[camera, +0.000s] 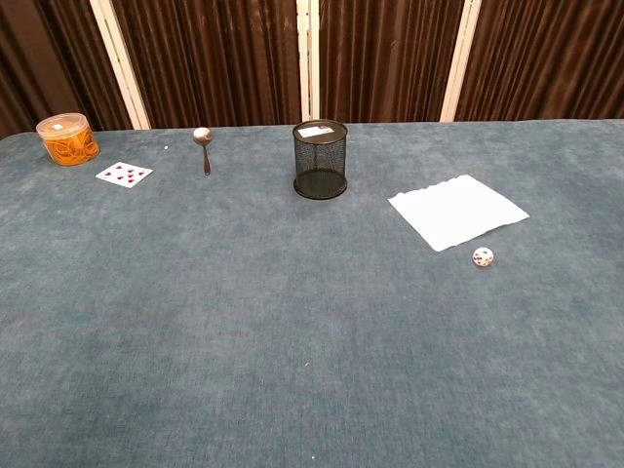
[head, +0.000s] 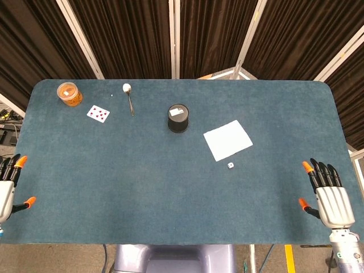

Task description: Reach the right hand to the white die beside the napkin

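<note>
Near right front corner of tabletop (head: 170,216): right hand (head: 330,199) flat, fingers spread, empty. White die (head: 230,165) lies well apart, inward and farther back, just beside napkin (head: 227,140) front edge.

The head view looks steeply down on the whole table (head: 170,187). The chest view faces forward, low and nearer. Both share the tabletop.

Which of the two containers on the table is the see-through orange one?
The round orange tub at the far left corner; the other container is a black mesh cup near the middle.
</note>
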Controlling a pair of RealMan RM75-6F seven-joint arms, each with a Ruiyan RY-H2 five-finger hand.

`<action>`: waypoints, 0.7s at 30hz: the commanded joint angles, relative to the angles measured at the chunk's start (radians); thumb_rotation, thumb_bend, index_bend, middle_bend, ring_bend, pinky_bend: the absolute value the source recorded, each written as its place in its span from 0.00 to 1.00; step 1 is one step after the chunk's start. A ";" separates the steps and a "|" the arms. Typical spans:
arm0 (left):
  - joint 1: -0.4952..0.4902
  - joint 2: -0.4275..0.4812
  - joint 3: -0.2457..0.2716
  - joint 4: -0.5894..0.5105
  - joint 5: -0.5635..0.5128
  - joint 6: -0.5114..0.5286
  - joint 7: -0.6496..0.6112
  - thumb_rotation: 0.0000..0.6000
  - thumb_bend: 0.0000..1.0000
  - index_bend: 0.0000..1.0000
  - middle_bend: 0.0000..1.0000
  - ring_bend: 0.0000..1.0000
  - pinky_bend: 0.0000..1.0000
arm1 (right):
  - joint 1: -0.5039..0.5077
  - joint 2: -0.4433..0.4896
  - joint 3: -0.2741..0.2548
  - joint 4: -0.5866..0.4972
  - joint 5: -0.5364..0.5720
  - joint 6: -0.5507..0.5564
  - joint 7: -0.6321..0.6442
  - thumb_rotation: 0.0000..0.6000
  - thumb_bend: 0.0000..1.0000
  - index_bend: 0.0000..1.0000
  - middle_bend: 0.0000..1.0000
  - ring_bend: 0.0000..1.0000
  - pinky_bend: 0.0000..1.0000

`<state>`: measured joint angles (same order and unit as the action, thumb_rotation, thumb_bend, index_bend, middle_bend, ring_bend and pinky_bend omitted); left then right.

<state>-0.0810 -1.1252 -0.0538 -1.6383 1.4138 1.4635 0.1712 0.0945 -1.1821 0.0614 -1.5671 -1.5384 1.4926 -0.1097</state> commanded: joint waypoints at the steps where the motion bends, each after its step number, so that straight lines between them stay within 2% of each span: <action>1: 0.002 0.001 0.000 0.001 -0.003 0.000 -0.002 1.00 0.00 0.00 0.00 0.00 0.00 | 0.008 -0.011 -0.001 0.010 -0.007 -0.007 0.007 1.00 0.17 0.16 0.00 0.00 0.00; 5: 0.004 0.006 -0.003 -0.003 -0.006 0.005 -0.009 1.00 0.00 0.00 0.00 0.00 0.00 | 0.030 -0.031 0.005 0.020 -0.013 -0.031 0.012 1.00 0.20 0.26 0.00 0.00 0.00; 10: 0.004 0.006 -0.004 -0.003 -0.002 0.008 -0.009 1.00 0.00 0.00 0.00 0.00 0.00 | 0.108 -0.079 0.040 0.022 0.014 -0.131 -0.020 1.00 0.23 0.35 0.01 0.00 0.00; 15: 0.002 0.006 -0.008 -0.002 -0.010 0.006 -0.013 1.00 0.00 0.00 0.00 0.00 0.00 | 0.198 -0.152 0.089 0.035 0.086 -0.252 -0.067 1.00 0.24 0.36 0.03 0.00 0.00; 21: 0.003 0.010 -0.010 0.000 -0.016 0.004 -0.022 1.00 0.00 0.00 0.00 0.00 0.00 | 0.294 -0.243 0.149 0.079 0.222 -0.385 -0.118 1.00 0.25 0.38 0.05 0.00 0.00</action>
<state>-0.0783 -1.1156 -0.0641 -1.6378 1.3983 1.4677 0.1495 0.3515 -1.3884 0.1831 -1.5109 -1.3576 1.1480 -0.2031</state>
